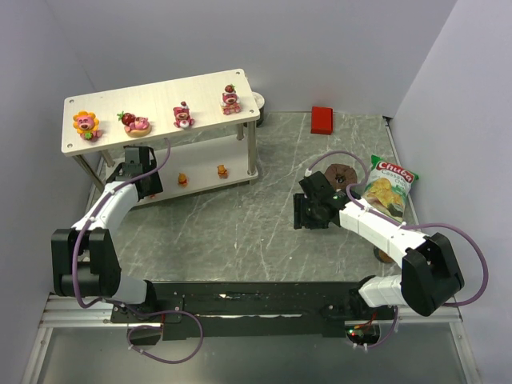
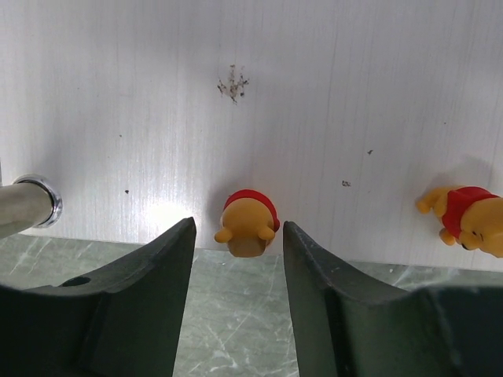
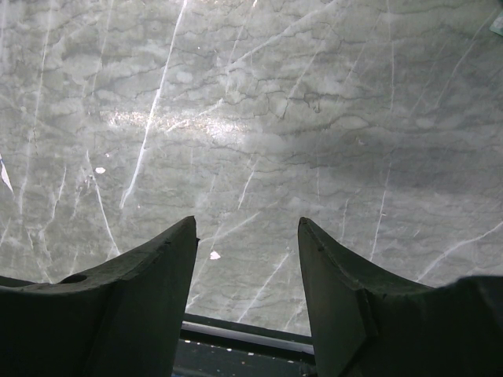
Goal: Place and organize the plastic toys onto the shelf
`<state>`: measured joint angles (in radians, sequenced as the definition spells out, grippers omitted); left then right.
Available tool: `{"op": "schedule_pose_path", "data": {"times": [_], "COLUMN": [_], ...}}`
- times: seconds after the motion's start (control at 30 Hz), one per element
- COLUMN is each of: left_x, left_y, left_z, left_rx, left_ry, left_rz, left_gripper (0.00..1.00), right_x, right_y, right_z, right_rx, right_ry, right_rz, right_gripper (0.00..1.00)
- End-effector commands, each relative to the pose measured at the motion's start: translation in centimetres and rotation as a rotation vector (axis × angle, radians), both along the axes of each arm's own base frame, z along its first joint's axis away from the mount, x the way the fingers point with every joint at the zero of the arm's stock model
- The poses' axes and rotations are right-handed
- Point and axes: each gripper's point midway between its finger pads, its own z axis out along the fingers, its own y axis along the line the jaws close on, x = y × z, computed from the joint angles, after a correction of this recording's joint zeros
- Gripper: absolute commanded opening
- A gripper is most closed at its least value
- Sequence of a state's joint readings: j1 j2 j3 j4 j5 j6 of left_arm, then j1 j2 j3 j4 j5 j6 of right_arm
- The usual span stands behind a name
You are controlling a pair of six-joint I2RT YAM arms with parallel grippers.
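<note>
The shelf (image 1: 206,86) stands at the back left. Its top board carries a flower-faced toy (image 1: 86,124) and three pink-red strawberry bears (image 1: 136,123) (image 1: 183,116) (image 1: 231,100). Three small orange bears (image 1: 182,180) (image 1: 222,170) stand on the lower board. My left gripper (image 1: 141,181) reaches to that board's left part. In the left wrist view it (image 2: 238,225) is open, with a small orange bear (image 2: 247,224) at the board's (image 2: 314,118) near edge just past the fingertips, free of both. Another orange bear (image 2: 468,220) lies to the right. My right gripper (image 1: 301,214) (image 3: 247,222) hangs open and empty over the table.
A red block (image 1: 322,118) lies at the back. A brown-topped cylinder (image 1: 340,174) and a green chips bag (image 1: 388,186) sit behind the right arm. A metal shelf leg (image 2: 31,204) stands just left of my left fingers.
</note>
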<state>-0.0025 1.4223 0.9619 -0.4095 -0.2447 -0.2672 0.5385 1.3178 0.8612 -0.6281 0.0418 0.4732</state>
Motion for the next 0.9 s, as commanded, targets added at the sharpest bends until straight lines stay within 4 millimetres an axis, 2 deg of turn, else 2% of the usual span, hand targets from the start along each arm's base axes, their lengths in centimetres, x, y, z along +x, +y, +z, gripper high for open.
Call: {"op": "schedule_pose_path", "data": {"times": [0.0,0.57,0.67,0.87], "left_x": [0.4,-0.2,-0.3,-1.1], "left_y": [0.5,1.6,1.3,-0.3], "left_z": [1.4,1.4,1.7,2.7], "left_rx": [0.02,0.082,0.065,-0.018], "left_ry": [-0.045,-0.04,-0.046,-0.078], "left_rz": [0.021,0.038,0.037,-0.001], "left_gripper": [0.54,0.52,0.54,0.63], "right_x": [0.5,0.3,0.4,0.3], "right_y": [-0.3,-0.4,-0.3,-0.4], "right_z": [0.3,0.3,0.4,0.3], "right_rx": [-0.002,0.001,0.004,0.001], "right_ry": [-0.028,-0.028,-0.03,-0.028], "right_rz": [-0.011,-0.01,-0.013,-0.019], "right_gripper": [0.61,0.61,0.61,0.61]}}
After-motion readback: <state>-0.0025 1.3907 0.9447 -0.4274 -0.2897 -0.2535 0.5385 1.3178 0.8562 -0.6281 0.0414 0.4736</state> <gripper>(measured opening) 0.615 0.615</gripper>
